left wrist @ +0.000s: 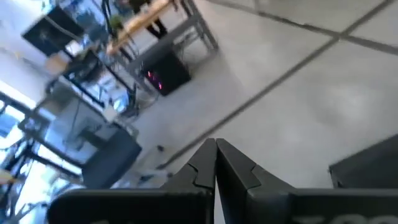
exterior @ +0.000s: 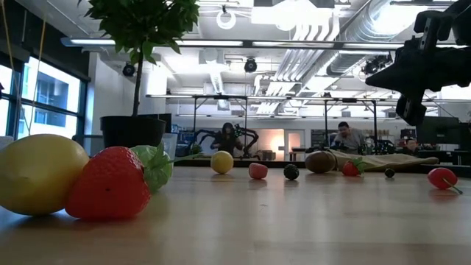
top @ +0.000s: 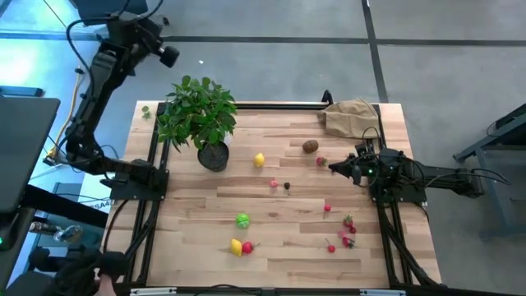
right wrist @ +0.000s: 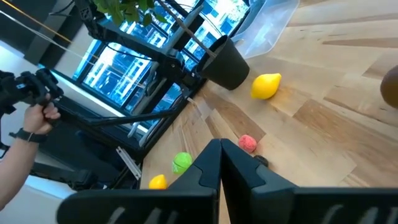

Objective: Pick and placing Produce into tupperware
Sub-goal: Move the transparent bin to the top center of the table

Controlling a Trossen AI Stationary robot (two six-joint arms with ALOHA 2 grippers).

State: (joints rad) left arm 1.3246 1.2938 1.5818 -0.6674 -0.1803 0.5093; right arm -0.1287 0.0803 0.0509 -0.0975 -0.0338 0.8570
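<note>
L gripper (left wrist: 216,163) clenched, empty, raised off table's far-left corner, over floor. R gripper (top: 335,168) clenched, empty, above table (top: 288,247) nr kiwi (top: 310,146) and paper bag (top: 352,116). Produce scattered: lemon (top: 260,159), green fruit (top: 242,219), strawberries (top: 348,224). Tupperware (right wrist: 264,28) behind plant pot (right wrist: 227,62).

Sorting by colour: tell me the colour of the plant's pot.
Black pot, clearest in the right wrist view.

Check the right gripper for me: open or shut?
Shut. In its wrist view the right gripper's two dark fingers meet with nothing between them, above the table.
</note>
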